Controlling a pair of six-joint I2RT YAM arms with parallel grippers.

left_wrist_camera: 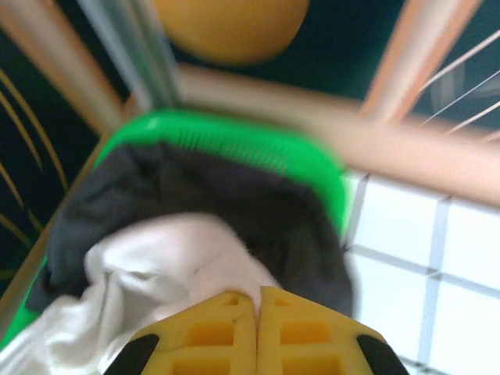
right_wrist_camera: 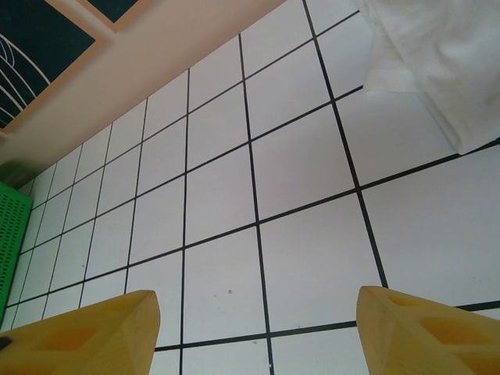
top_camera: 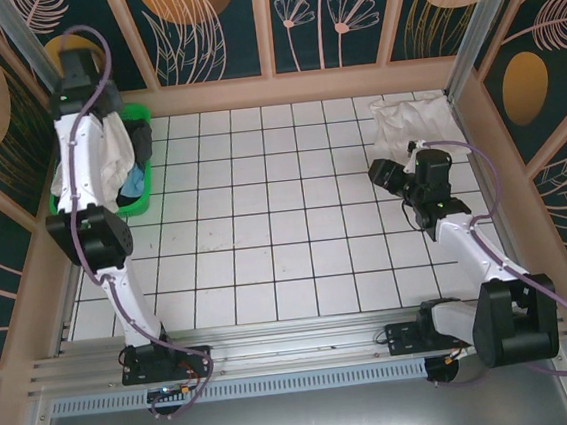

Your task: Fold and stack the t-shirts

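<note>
Left jaws are pressed together on a pinch of the white t-shirt (left_wrist_camera: 156, 273), which spills out below and to their left, over the green basket (left_wrist_camera: 234, 137). My worry is that the dark garments (left_wrist_camera: 195, 195) bunched right ahead of the jaws snag and ride out with it, or that the small pinch slips. The shirt looks thin and crumpled. Right jaws are spread wide, holding nothing, over bare desk (right_wrist_camera: 297, 234). A folded t-shirt (right_wrist_camera: 437, 70) lies ahead to their right.
</note>
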